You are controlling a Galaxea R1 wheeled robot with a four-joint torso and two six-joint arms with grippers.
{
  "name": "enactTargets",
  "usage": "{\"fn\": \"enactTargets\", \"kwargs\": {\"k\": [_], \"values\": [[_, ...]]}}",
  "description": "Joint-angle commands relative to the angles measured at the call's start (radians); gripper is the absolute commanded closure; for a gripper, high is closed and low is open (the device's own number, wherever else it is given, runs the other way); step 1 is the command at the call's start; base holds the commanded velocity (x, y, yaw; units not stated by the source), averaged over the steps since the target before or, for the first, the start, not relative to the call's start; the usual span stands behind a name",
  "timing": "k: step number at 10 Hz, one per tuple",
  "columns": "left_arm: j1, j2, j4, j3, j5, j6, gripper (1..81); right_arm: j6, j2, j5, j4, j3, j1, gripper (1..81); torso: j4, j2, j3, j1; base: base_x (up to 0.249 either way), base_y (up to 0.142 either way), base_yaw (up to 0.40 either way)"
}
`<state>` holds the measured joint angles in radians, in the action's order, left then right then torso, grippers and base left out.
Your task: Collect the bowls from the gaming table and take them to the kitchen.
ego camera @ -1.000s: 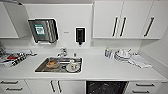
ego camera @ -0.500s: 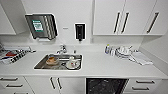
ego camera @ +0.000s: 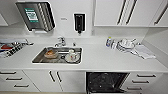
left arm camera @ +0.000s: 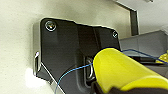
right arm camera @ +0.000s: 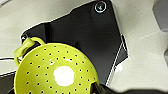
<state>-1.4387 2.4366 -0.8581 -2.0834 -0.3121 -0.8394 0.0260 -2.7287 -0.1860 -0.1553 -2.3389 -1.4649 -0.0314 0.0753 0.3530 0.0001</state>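
I see the kitchen evenly bright and soft with blur; the glossy white tabletop (ego camera: 100, 58) nearly washes out. Cabinet lines bow at the edges. Glare spots the perforated yellow-green plastic colander (right arm camera: 56, 72).

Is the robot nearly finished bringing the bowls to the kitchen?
Looks close, but not finished. Done: it has reached the kitchen, facing the white countertop and steel sink, where some dishes already sit. In hand: the right wrist view shows a yellow-green perforated bowl, and the left wrist view a yellow object close up. Left: these are not yet set down. I can't tell whether more bowls remain.
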Motion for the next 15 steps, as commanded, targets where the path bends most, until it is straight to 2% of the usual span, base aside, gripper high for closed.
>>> {"fn": "enactTargets", "kwargs": {"k": [1,2,3,4,5,6,8,9,10,12,15], "values": [[0.128,-0.169,-0.002,0.178,0.039,-0.05,81.1,0.0,0.025,0.059,-0.006,0.02,0.028,81.1,0.0,0.0,0.047,0.0,0.0,0.0,0.0],[0.167,-0.204,-0.006,0.244,0.053,-0.053,81.1,0.0,0.025,0.059,-0.006,0.021,0.031,81.1,0.0,0.0,0.054,0.001,0.0,0.0,0.0],[0.214,-0.221,-0.009,0.315,0.133,-0.052,81.1,0.0,0.025,0.059,-0.006,0.021,0.031,81.1,0.0,-0.001,0.033,0.001,0.0,0.0,0.0],[0.259,-0.233,-0.016,0.406,0.221,-0.052,81.1,0.0,0.024,0.059,-0.006,0.023,0.031,81.1,0.0,-0.001,0.038,0.001,0.0,0.0,0.0],[0.308,-0.256,-0.018,0.495,0.284,-0.052,81.1,0.0,0.025,0.057,-0.006,0.024,0.031,81.1,0.0,-0.001,0.042,0.001,0.0,0.0,0.0],[0.361,-0.277,-0.015,0.546,0.317,-0.052,81.1,0.0,0.025,0.057,-0.006,0.024,0.031,81.1,0.0,-0.001,0.04,0.001,0.0,0.0,0.0],[0.485,-0.358,-0.002,0.689,0.423,-0.052,81.1,-0.001,0.025,0.056,-0.006,0.026,0.033,81.1,0.0,-0.001,0.041,0.001,0.0,0.0,0.0],[0.552,-0.373,0.001,0.747,0.508,-0.053,81.1,0.0,0.025,0.055,-0.006,0.027,0.037,81.1,0.0,-0.001,0.041,0.002,0.0,0.0,0.0],[0.608,-0.367,0.014,0.778,0.591,-0.055,81.1,-0.001,0.027,0.055,-0.007,0.024,0.039,81.1,0.0,-0.001,0.041,0.002,0.0,0.0,0.0],[0.707,-0.331,0.048,0.819,0.697,-0.053,81.1,-0.003,0.039,0.056,-0.013,0.029,0.043,81.1,0.0,-0.001,0.08,0.002,0.0,0.0,0.0],[0.865,-0.216,0.091,0.836,0.908,-0.055,81.1,-0.003,0.047,0.056,-0.015,0.03,0.047,81.1,0.0,-0.002,0.135,0.002,0.0,0.0,0.0]]}}
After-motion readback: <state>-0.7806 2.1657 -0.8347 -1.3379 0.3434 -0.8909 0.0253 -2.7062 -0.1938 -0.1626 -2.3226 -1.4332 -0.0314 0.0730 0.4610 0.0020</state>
